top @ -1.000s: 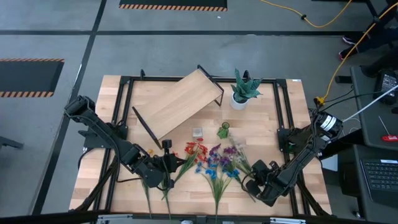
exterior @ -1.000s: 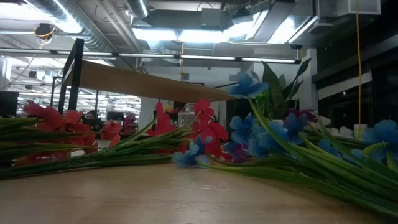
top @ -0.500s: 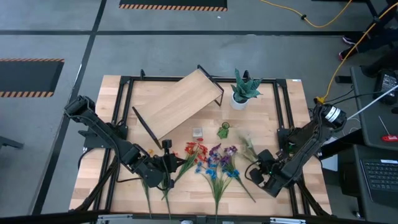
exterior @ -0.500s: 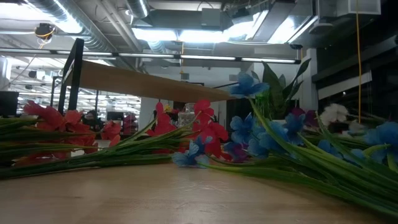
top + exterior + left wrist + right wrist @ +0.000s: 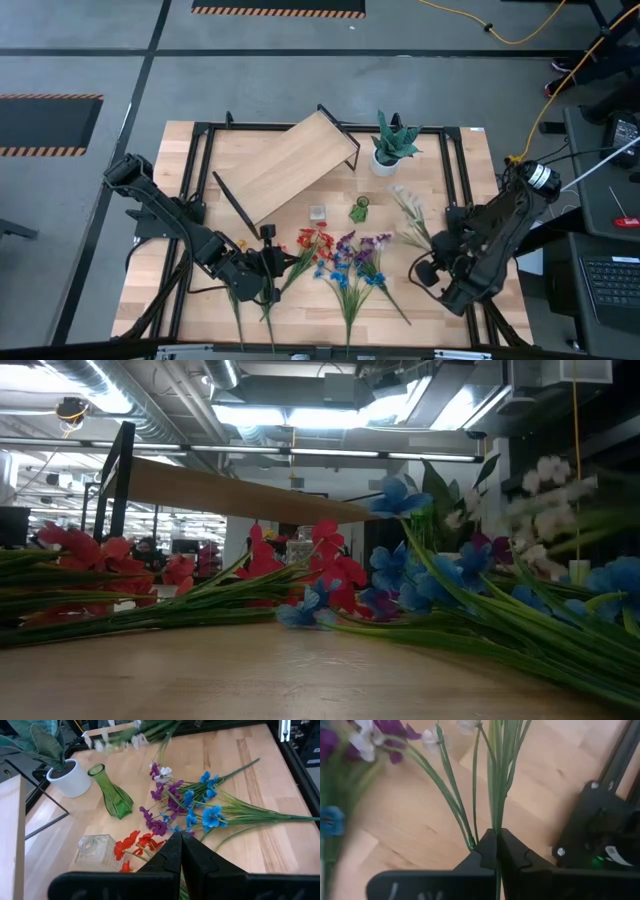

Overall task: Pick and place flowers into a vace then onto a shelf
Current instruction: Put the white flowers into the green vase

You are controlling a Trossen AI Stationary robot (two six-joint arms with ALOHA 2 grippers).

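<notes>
The white-bloomed spray (image 5: 409,208) is up in my right gripper (image 5: 432,262), which is shut on its stems; its blooms (image 5: 545,495) show blurred above the other flowers. Red (image 5: 312,241), purple and blue sprays (image 5: 352,265) lie flat on the table, stems toward the near edge. The green glass vase (image 5: 359,210) stands upright just beyond them. The shelf (image 5: 290,165) stands askew at the far left. My left gripper (image 5: 266,268) is shut, high over the red sprays' stems (image 5: 134,844). My right gripper pinches the white spray's bundled green stems (image 5: 496,822) between its two fingers, which lie along the stems. The spray is lifted off the table and slants up toward the far edge, blooms (image 5: 465,725) leading. My left gripper does not touch the red sprays' stems.
A spiky green plant in a white pot (image 5: 390,148) stands at the far edge, right of the shelf. A small clear glass jar (image 5: 317,212) sits left of the vase. Black frame rails (image 5: 462,190) run along the table's sides.
My right gripper has risen and moved toward the table's right and far edges, staying shut on the white spray. The spray has come up off the heap of flowers, and its blooms have swung from beside the purple spray toward the far edge, near the vase.
</notes>
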